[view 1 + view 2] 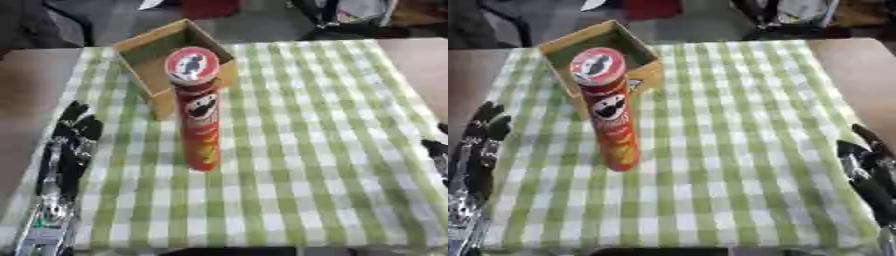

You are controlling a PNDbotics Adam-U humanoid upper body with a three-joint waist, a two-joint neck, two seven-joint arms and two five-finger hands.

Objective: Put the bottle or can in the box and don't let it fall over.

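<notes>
A tall red crisp can [199, 117] with a white lid stands upright on the green checked cloth, just in front of an open cardboard box [150, 49] at the far left. My left hand [70, 137] hovers open at the cloth's left edge, well apart from the can. At the right edge my right hand [866, 167] hovers open too, far from both can and box.
The green and white checked cloth [315, 150] covers the table [35, 80], whose brown top shows at both sides. Dark chair legs and clutter stand beyond the far edge.
</notes>
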